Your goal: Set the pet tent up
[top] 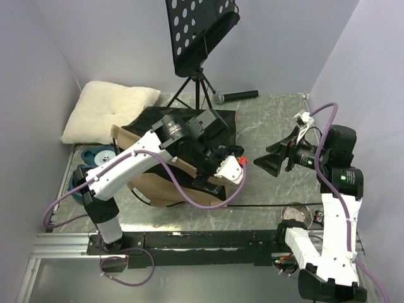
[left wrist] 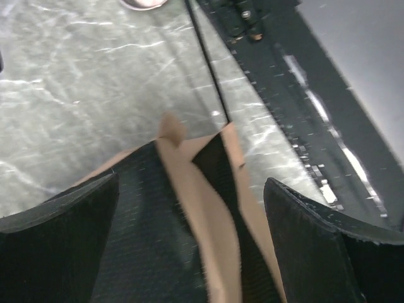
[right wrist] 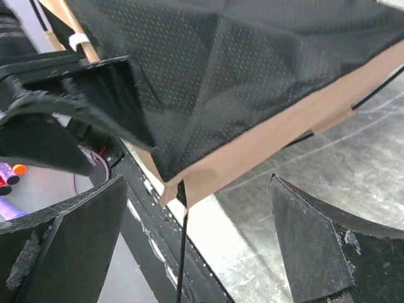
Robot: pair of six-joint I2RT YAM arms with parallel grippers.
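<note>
Two grippers stand with their jaws spread wide and nothing in either. The left gripper (left wrist: 190,196) hangs over a tan-and-black fold of the pet tent (top: 158,189), fabric lying between its fingers but not pinched; the right gripper (right wrist: 199,189) faces a corner of the tent from the side, apart from it. The tent stands partly raised on the left-middle of the table (top: 265,126), under the left arm and near the cream pillow (top: 107,110).

By my reading the task is under way, both arms reaching for a hold, the fabric already partly raised. The next move calls for jaws closing on a firm edge or trim rather than loose cloth, with the other arm taking an opposite side so the tent can be pulled open.

Much of the tent is covered by the left arm from above; no label patch shows. A thin black rod (left wrist: 207,69) runs from the tent's corner across the table, and I cannot tell whether it is pole or cord. The left wrist view is blurred, so whether those fingers touch the fabric is unclear.
</note>
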